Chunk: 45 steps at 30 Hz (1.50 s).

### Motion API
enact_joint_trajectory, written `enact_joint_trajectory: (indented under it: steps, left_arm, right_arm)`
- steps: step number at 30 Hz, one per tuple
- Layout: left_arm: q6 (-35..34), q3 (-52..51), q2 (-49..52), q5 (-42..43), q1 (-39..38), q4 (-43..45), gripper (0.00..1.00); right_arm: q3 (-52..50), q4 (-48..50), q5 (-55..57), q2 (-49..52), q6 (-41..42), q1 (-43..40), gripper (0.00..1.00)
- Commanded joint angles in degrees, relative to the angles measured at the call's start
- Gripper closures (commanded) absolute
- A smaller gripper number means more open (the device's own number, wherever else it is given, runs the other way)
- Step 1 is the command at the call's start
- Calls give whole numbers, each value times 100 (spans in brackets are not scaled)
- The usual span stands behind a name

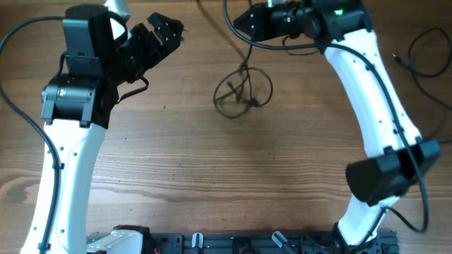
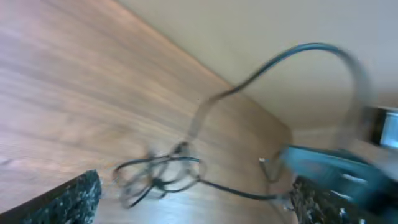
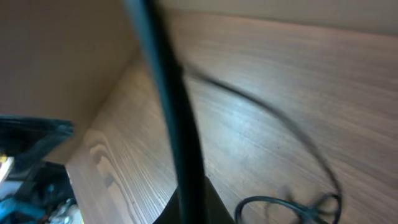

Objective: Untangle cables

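Wood table [image 1: 212, 162]: cables [image 1: 242, 92] sit knotted mid-table, one strand running up toward right gripper [image 1: 244, 22]; can't tell if it's clamped. Left gripper [image 1: 161, 34] spread wide, empty. Risk: a one-sided pull, nothing pinning the bundle, cinches the knot or drags it.

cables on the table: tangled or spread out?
Tangled. The cables sit as one small bundle of overlapping loops on the table, strands crossing in the middle.
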Motion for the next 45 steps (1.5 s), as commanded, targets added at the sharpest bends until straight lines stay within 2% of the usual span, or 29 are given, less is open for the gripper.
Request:
enact_joint_trajectory:
  steps: [1,7,10,12,15,20,25,29,33,39,43,45]
  left_arm:
    - [358,26,212,-470,-24,-363,3]
    - [839,-85,1257,0,-573,-328,14]
    - [1558,-85,1808,385,-822,-87,15]
    - [1753,-85,2175,404,-944,-31,15]
    - [1773,-85,2634,407,-973,68,15]
    - [1773,-85,3047,404,-979,291,15]
    - [1773,-87,3206,407,-979,334,14]
    - [1773,-87,3294,402,-979,337,14]
    - [1779,-87,3322,402,-981,339,14]
    - [1950,-94,3322,413,-1224,337,15]
    - [2004,-94,3324,546,-1757,315,16]
    - [1652,-94,3324,688,-1947,245,20]
  right_arm:
    - [431,85,175,-758,363,-33,96]
    - [713,68,175,-1300,1139,-111,96]
    - [713,-271,435,-1425,1224,-144,96]
    - [713,-564,704,-1449,1224,-254,96]
    - [767,-522,345,-1462,1231,-570,95]
    - [1604,-186,-280,-1471,1255,-1147,96]
    - [2815,-111,133,-1475,1338,-1648,96]
    - [3541,-118,942,-1528,1307,-2221,96]
    - [3587,-444,1928,-1554,1034,-2463,96]
    - [3506,-1416,1843,-1246,638,-2446,96]
    - [3506,-1805,1843,-1056,627,-2446,95]
    - [3506,-1869,1845,-1019,584,-2446,96]
